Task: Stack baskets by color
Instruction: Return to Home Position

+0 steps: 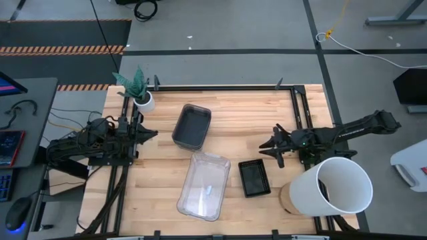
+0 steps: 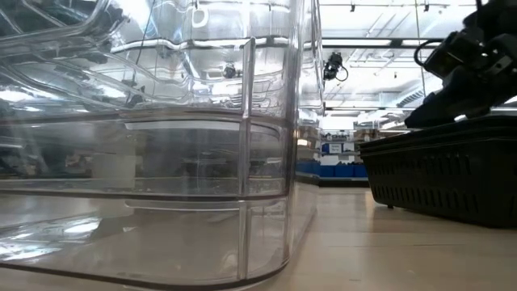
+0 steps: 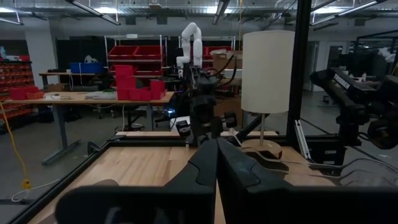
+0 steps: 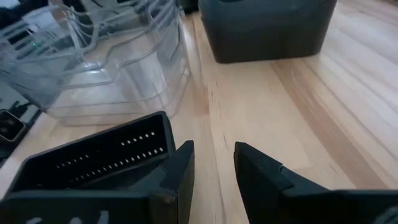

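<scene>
Baskets are sitting in three groups on the wooden table [image 1: 160, 193]. The smoky grey baskets [image 1: 192, 127] are lying toward the top of the high view, the clear baskets [image 1: 203, 187] are lying below them, and the black baskets [image 1: 254, 178] are resting just right of the clear ones, apart from them. The right gripper [image 1: 265, 145] is hanging over bare wood near the black baskets, its fingers [image 4: 180, 168] showing a narrow gap and holding nothing. The left gripper [image 1: 150, 135] is waiting left of the grey baskets, fingers pressed together, empty. A white lamp [image 1: 337, 187] is standing at the table's right.
</scene>
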`<state>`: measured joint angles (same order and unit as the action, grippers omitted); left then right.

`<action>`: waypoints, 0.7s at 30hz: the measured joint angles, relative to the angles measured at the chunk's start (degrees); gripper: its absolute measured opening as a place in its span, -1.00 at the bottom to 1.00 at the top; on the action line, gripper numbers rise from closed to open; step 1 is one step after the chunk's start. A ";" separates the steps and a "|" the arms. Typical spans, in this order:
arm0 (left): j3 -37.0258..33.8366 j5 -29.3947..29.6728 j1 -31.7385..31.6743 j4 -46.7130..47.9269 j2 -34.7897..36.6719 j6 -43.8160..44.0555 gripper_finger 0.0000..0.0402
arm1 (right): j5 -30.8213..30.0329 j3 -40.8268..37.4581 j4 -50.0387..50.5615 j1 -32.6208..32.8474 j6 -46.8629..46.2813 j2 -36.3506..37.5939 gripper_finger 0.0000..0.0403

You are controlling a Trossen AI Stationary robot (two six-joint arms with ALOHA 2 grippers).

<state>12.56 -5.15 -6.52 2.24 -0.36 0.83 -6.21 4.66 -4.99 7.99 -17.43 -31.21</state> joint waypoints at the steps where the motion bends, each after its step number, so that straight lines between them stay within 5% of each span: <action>1: 0.00 0.00 0.00 0.00 0.00 -0.01 -0.96 | -0.09 -0.61 0.14 0.20 0.00 1.37 -0.41; 16: -0.23 -4.13 0.00 0.23 0.00 -3.53 -0.98 | -0.14 -4.30 3.07 3.49 0.46 17.36 -0.41; 21: -6.27 -5.17 0.02 -5.05 0.02 -4.98 -0.95 | -0.22 -4.30 3.08 4.06 1.28 19.12 -0.41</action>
<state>6.29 -10.32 -6.50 -2.81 -0.34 -4.15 -6.44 0.36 -1.91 12.05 -16.15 -12.09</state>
